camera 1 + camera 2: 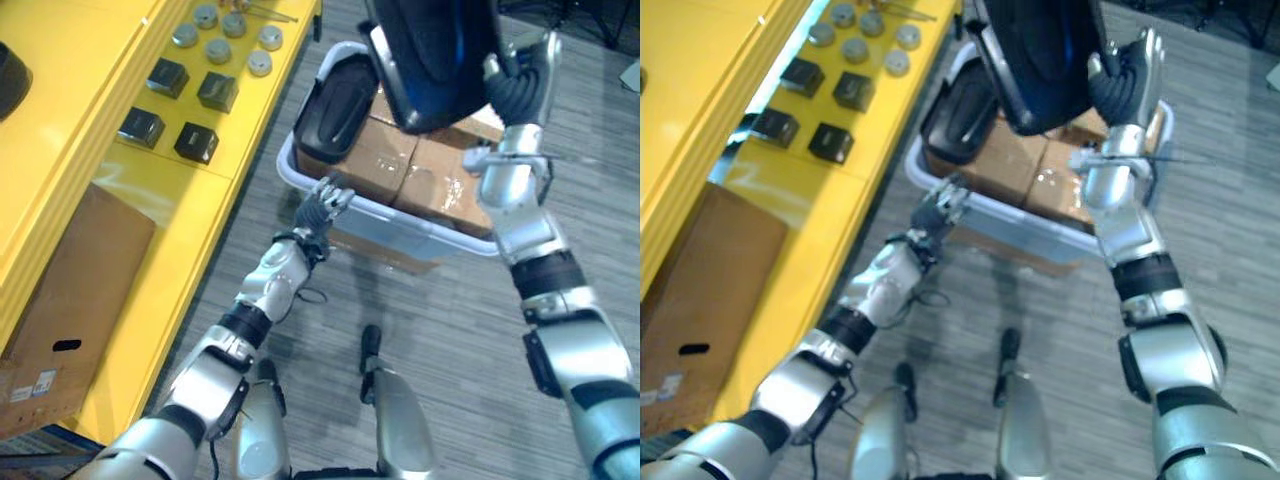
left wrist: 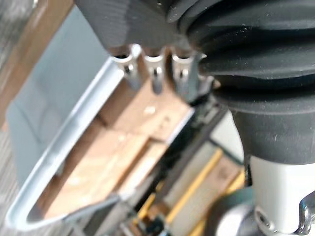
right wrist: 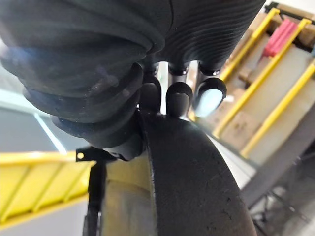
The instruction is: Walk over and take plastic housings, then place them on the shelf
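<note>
Above bin (image 1: 420, 238), housing (image 1: 440, 50) in right hand (image 1: 520, 88)

The shelf (image 1: 190, 200) has bare yellow deck along its front edge, nearer than the four black blocks (image 1: 196, 142). Grey discs (image 1: 218, 48) crowd the deck farther back. On the same deck, a cardboard box (image 1: 70, 300) takes up the near end. An open strip of floor (image 1: 258, 232) runs between the shelf and the bin (image 1: 300, 185), and the left hand (image 1: 322, 208) hangs there with loose fingers, just beside the bin's rim. The bin is packed, with cartons (image 1: 385, 160) across its bed and a spare housing (image 1: 340, 105) leaning at the shelf-side end. Over it, the housing (image 1: 430, 60) clasped in the right hand (image 1: 520, 80) blocks the way in from above. The floor on the near side of the bin lies open.
</note>
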Available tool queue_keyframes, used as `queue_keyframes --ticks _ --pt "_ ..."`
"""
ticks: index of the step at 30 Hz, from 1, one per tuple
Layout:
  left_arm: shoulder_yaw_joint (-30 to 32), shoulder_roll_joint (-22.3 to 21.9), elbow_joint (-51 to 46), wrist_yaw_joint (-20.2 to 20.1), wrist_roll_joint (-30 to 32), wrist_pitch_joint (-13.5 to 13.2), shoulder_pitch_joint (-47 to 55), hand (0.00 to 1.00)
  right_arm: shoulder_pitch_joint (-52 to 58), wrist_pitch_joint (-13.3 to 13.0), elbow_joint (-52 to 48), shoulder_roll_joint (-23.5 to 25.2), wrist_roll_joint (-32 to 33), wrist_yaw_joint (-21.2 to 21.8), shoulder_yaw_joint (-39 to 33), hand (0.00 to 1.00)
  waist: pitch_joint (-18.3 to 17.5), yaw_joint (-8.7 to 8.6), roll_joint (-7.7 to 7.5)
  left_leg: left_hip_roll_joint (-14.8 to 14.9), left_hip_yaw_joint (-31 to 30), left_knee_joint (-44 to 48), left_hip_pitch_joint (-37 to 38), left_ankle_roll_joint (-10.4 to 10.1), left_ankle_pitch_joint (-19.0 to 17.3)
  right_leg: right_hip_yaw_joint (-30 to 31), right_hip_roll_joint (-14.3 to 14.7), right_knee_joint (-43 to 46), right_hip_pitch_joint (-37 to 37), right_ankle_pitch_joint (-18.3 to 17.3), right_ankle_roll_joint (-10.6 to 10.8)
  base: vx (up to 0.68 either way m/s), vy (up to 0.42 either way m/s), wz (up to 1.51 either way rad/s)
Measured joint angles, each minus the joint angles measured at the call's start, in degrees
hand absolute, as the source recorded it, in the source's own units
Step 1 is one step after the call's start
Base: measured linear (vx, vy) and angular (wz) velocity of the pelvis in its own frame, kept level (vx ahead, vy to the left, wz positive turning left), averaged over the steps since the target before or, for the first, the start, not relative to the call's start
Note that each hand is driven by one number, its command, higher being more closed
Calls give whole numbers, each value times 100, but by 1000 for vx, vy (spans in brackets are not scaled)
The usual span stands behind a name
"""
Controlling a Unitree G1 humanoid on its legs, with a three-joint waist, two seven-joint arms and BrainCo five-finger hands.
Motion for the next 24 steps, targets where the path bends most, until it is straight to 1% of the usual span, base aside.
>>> queue_keyframes --ticks 2,4,7,9,10,11,13,17,19,21,24 --pt "7 15 0 103 3 -17 -48 0 96 -22 -12 46 -4 3 15 100 0 -3 0 -17 6 6 -3 4 2 4 -11 -38 7 26 2 5 16 -1" --pt "41 6 0 218 5 -91 -74 0 230 -28 -158 84 -1 5 15 100 0 -3 0 -20 10 2 -8 6 3 4 -7 -95 20 59 2 0 0 0" --pt "165 -37 -1 477 4 -311 -73 0 717 -61 -679 195 3 12 13 100 0 -29 0 -21 9 -30 71 6 3 -1 0 -152 115 65 8 8 10 1" --pt "225 -73 -3 612 8 -452 -72 0 915 -135 -779 297 -1 17 12 100 0 -47 1 -27 15 -84 177 8 2 0 1 -197 213 68 12 0 0 0" --pt "243 -75 -18 701 12 -559 -85 0 1094 -183 -971 326 -3 22 12 100 -16 -55 29 -28 23 -92 182 23 -9 5 1 -210 225 67 13 0 0 0" --pt "257 -76 -18 711 12 -585 -87 0 1145 -191 -1040 346 -3 33 12 100 -16 -67 30 -30 31 -92 180 28 -12 11 1 -225 225 68 14 0 0 0" --pt "267 -61 -16 765 7 -613 -83 0 1344 -261 -1217 445 2 53 12 100 -16 -145 30 -31 33 -92 183 34 -15 14 6 -275 252 81 29 0 0 0" --pt "260 -176 -17 767 1 -623 -84 0 1609 -288 -1405 577 19 163 17 100 -16 -165 30 -30 82 -104 250 44 -24 53 9 -283 284 88 38 5 25 -5" --pt "213 -234 -21 745 -12 -634 -84 0 1687 -290 -1430 731 19 179 46 100 -17 -163 31 -30 140 -116 300 45 -24 103 12 -284 292 89 39 6 26 -10" --pt "178 -377 -33 542 -250 -654 -83 0 1858 -290 -1601 874 24 272 118 100 -17 -175 31 -30 163 -124 304 57 -35 123 13 -309 297 103 47 2 25 -5" --pt "-58 -406 -193 230 -511 -634 -66 0 1958 -291 -1602 986 33 254 368 100 -17 -173 31 -33 171 -133 341 64 -40 128 13 -354 349 119 51 0 0 0"
